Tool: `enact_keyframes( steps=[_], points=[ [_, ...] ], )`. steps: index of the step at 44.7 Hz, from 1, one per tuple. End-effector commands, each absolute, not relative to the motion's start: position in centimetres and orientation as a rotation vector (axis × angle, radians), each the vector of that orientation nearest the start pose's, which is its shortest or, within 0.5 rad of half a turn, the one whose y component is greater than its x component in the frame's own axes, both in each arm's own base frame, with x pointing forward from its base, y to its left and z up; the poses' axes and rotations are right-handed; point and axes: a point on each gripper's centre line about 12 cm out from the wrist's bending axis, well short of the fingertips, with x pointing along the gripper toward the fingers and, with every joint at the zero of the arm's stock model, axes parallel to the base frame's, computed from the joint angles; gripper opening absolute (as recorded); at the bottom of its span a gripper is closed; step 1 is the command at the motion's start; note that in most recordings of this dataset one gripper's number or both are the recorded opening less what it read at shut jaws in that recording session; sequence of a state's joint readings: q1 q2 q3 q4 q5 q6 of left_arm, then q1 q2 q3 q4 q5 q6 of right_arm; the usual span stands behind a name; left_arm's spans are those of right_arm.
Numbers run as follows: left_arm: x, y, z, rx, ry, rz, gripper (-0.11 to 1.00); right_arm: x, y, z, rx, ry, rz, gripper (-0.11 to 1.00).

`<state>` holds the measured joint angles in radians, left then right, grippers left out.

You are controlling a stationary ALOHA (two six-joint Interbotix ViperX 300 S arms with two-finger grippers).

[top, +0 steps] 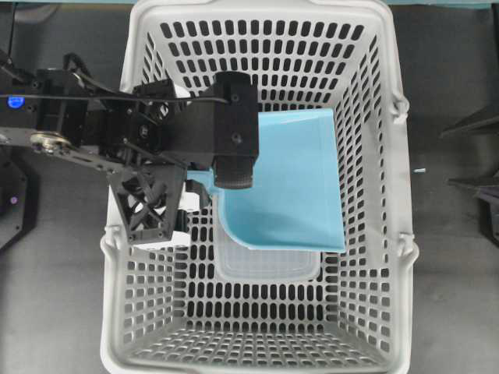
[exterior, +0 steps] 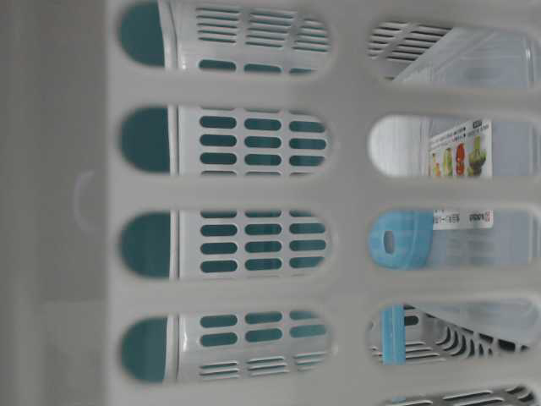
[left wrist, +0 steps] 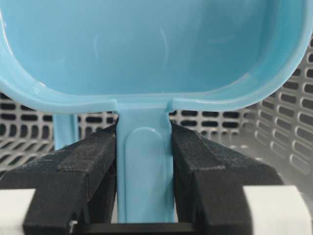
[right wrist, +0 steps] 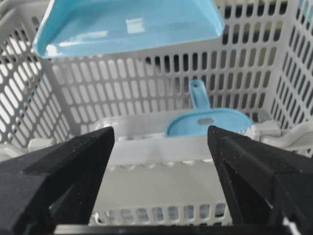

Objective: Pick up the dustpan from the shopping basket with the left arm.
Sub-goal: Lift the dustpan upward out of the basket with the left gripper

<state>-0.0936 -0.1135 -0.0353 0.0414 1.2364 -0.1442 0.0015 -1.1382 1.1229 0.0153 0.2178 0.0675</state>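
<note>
The left gripper is seen clamped on the thin handle of the dustpan, its jaws narrowed onto both sides. The light-blue pan is held raised inside the shopping basket, its wide mouth toward three o'clock overhead. The right gripper is spread wide, holding nothing.

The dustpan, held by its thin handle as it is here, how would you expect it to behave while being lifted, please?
The dustpan looks like thin moulded plastic, so probably light and fairly stiff. The left gripper clamps only the narrow handle, so the wide pan may sag or swing. Its glossy surface might slip between the pads.
</note>
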Motion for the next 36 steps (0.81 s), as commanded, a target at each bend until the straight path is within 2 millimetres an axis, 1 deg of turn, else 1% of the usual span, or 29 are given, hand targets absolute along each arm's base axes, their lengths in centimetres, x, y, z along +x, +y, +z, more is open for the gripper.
enact_keyframes(
  steps=[1,14,36],
  points=[
    [37.2,-3.05,38.37,-0.045,1.05,0.02,0.28,17.0,0.07,29.31,0.085,0.181,-0.003,0.74],
    [37.11,-3.04,38.18,-0.046,1.053,0.021,0.28,16.99,0.07,29.18,0.089,0.184,-0.003,0.74],
    [36.31,-2.97,38.8,-0.046,1.025,0.016,0.28,16.99,0.09,29.14,0.119,0.184,-0.005,0.74]
  ],
)
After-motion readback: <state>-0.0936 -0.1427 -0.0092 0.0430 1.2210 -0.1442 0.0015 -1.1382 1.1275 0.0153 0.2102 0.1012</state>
